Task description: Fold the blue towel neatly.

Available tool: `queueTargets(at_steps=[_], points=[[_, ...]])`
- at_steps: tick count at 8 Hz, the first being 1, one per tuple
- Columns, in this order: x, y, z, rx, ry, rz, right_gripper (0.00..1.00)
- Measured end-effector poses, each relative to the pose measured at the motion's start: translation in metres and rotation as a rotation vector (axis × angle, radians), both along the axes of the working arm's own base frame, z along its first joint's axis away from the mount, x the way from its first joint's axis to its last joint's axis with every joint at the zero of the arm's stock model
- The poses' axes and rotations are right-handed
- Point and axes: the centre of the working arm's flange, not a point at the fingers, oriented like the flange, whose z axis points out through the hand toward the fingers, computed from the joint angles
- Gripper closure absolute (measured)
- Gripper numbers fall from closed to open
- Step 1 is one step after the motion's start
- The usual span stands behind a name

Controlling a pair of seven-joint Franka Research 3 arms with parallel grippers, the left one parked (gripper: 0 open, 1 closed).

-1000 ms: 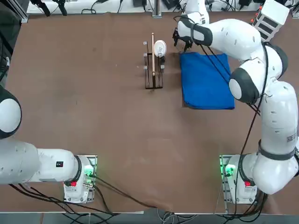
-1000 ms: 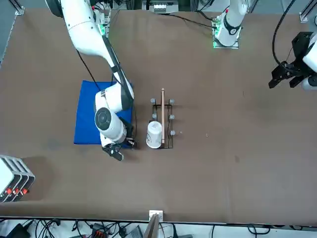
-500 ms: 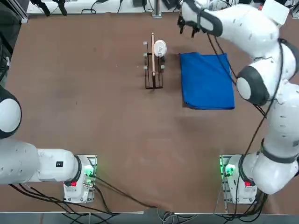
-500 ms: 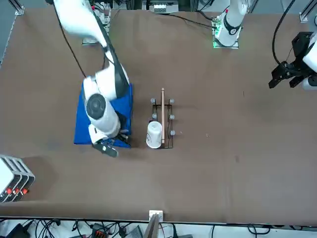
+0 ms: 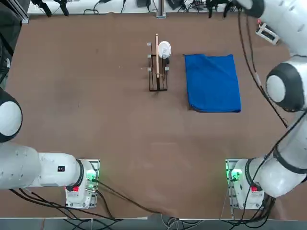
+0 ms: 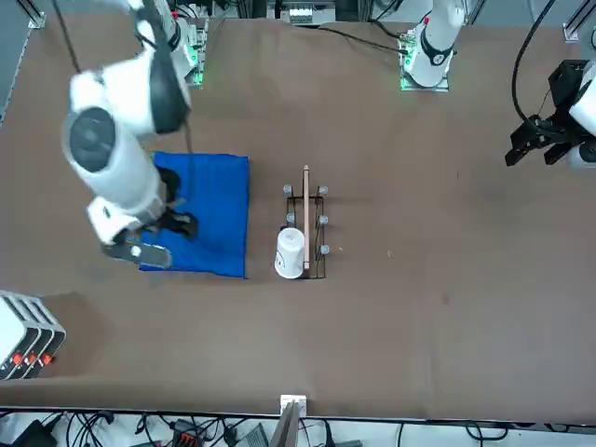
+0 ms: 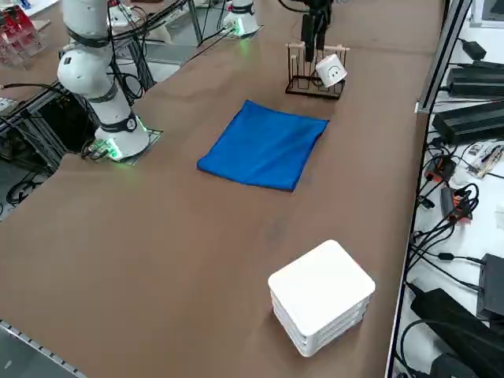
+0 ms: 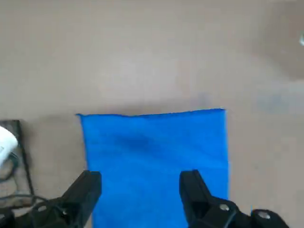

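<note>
The blue towel (image 5: pixel 213 82) lies flat on the table (image 5: pixel 96 105) as one tidy rectangle, in the right half toward the far edge as the robot faces it, its edges lined up and only a faint crease across the surface. A second ago the right gripper (image 6: pixel 152 238) was down at the towel's far corner, beside the rack; now it has lifted clear and hangs high above the towel's far edge with nothing between its fingers, which stand wide apart. The towel keeps the same outline it had then, so the release seems to have left the fold undisturbed. Judging from this, the fold looks finished, or nearly so, and the arm appears to be pulling away rather than reaching for another corner; whether one more fold is meant cannot be told from here.

Counted: one blue towel. Just beside its left edge, as the robot sees it, stands one small wooden rack (image 5: pixel 157 64) with one white cup (image 5: pixel 164 49) resting on its far end, apart from the towel. Near the table's far right corner sits one white stacked box (image 7: pixel 321 295), well apart from the towel. One right gripper is at work, and its wrist camera looks straight down on the cloth.
</note>
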Motion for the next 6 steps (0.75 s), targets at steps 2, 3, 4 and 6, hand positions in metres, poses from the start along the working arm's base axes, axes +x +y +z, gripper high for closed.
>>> queueTargets(at_steps=[2,3,4,6], points=[[-0.008,-0.038,0.027,0.003,0.027,0.04,0.0],[-0.016,-0.052,0.039,0.002,0.04,0.044,0.0],[-0.024,-0.069,0.049,0.003,0.056,0.04,0.0],[-0.044,-0.12,0.069,0.026,0.069,0.041,0.0]])
